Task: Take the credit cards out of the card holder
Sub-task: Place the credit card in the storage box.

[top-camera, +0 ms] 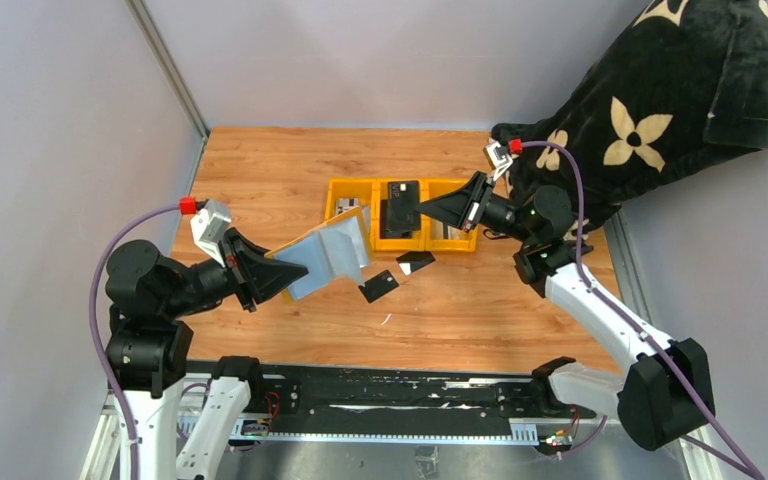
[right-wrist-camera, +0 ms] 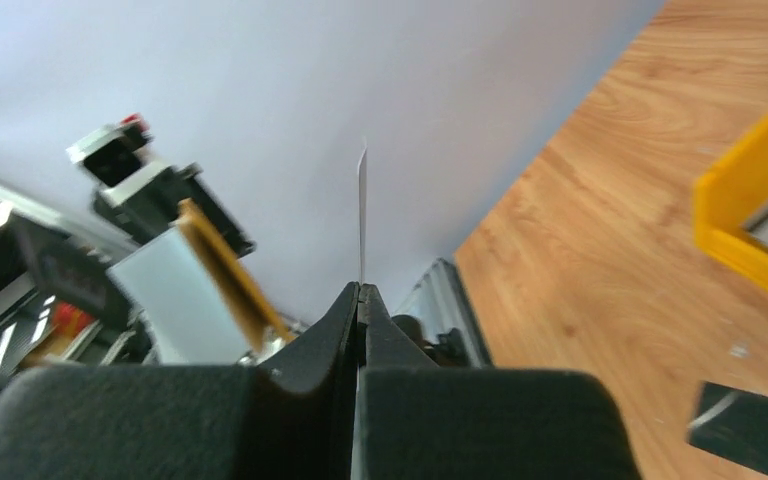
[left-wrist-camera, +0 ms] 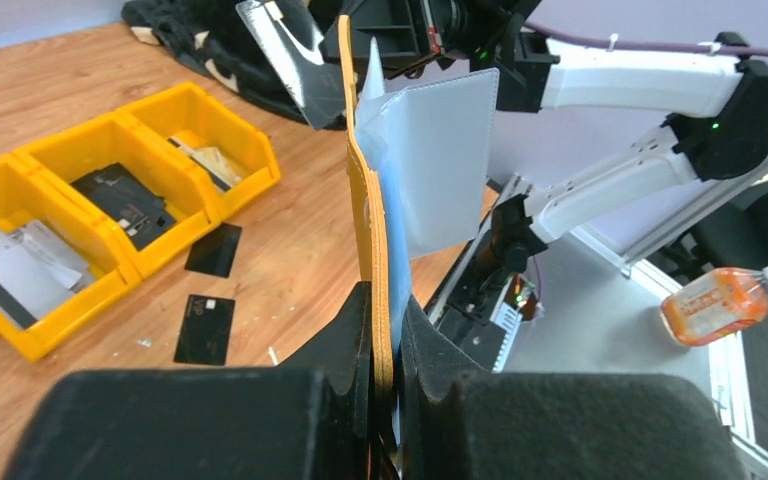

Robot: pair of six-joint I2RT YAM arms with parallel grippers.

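Observation:
My left gripper (top-camera: 295,270) (left-wrist-camera: 385,300) is shut on the card holder (top-camera: 332,255) (left-wrist-camera: 365,200), a mustard-yellow wallet held open above the table with its grey-blue lining showing. It also shows in the right wrist view (right-wrist-camera: 230,275). Two black credit cards lie flat on the wood, one nearer me (top-camera: 379,287) (left-wrist-camera: 205,328) and one by the bins (top-camera: 415,260) (left-wrist-camera: 213,249). My right gripper (top-camera: 427,212) (right-wrist-camera: 361,290) is shut on a thin greyish card (right-wrist-camera: 362,215) (left-wrist-camera: 280,55), held in the air over the bins.
Three yellow bins (top-camera: 338,190) stand in a row at mid-table. The middle one holds black cards (left-wrist-camera: 125,200) and the outer ones hold grey cards. A black flowered blanket (top-camera: 660,100) lies at the back right. An orange bottle (left-wrist-camera: 720,303) lies off the table.

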